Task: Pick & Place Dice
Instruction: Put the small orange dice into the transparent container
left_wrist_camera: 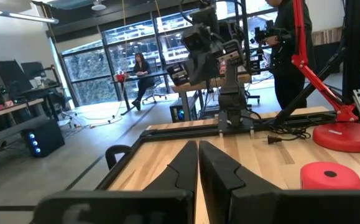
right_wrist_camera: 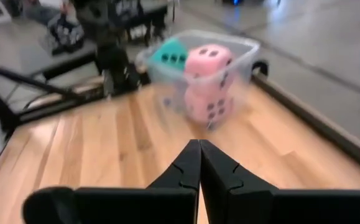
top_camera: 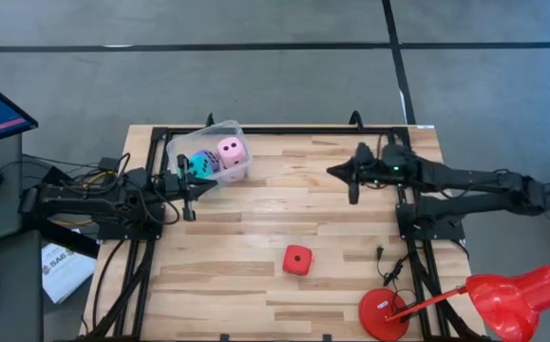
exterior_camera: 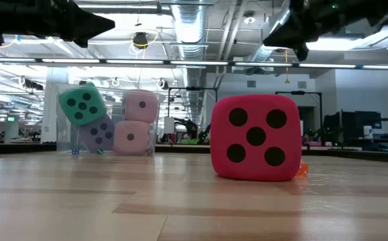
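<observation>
Dice sit in two places on my wooden surface (top_camera: 256, 218). Four of them are piled inside the clear plastic tub (top_camera: 181, 147) at the far left corner: a cyan die (exterior_camera: 82, 105) leaning on top, a violet-blue die (exterior_camera: 100, 134) under it, and two pale pink dice, one pink die (exterior_camera: 141, 106) stacked on the other pink die (exterior_camera: 131, 137). From overhead I can make out the cyan die (top_camera: 200, 165) and the upper pink one (top_camera: 233, 151) clearly; the violet-blue one seems to be the dark sliver between them, though I cannot be sure from that angle. The red die (top_camera: 297, 259) lies beside a small orange one on the open boards, well apart from the tub and nearer the front edge, showing five pips toward the low camera.

My left fingers (top_camera: 189, 198) are pressed together with nothing between them, hanging just beside the tub on its front side. My right fingers (top_camera: 352, 184) are likewise pressed together and empty, held above the surface toward the far right, pointing across at the tub. A red desk lamp (top_camera: 502, 296) stands at the front right corner, and a person (left_wrist_camera: 141, 76) sits at a desk in the room beyond.
</observation>
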Tool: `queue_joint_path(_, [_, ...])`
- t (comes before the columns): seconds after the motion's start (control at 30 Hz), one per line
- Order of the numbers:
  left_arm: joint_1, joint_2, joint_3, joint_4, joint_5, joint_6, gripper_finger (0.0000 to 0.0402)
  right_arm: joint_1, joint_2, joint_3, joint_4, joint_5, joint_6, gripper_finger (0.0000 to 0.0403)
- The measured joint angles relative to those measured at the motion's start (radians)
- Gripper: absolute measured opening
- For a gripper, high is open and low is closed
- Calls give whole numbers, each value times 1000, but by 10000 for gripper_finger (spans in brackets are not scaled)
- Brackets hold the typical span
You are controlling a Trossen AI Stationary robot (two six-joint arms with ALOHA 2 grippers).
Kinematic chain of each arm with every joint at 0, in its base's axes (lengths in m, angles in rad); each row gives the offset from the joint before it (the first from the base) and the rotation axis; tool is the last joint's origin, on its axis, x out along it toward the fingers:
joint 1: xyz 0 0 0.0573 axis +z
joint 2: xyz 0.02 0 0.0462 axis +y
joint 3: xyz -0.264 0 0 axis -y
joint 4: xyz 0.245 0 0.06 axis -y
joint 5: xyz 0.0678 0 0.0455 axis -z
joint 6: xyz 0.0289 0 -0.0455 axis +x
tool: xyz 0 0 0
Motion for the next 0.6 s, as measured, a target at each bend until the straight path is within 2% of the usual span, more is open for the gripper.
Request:
queue_joint_path(0.3, [0,0,0,0,0,0,6,136,193,126,-108,3,15,0])
queue_joint_path(0.6, [0,0,0,-3,0,0,6,271,368,141,-141,3,167,0])
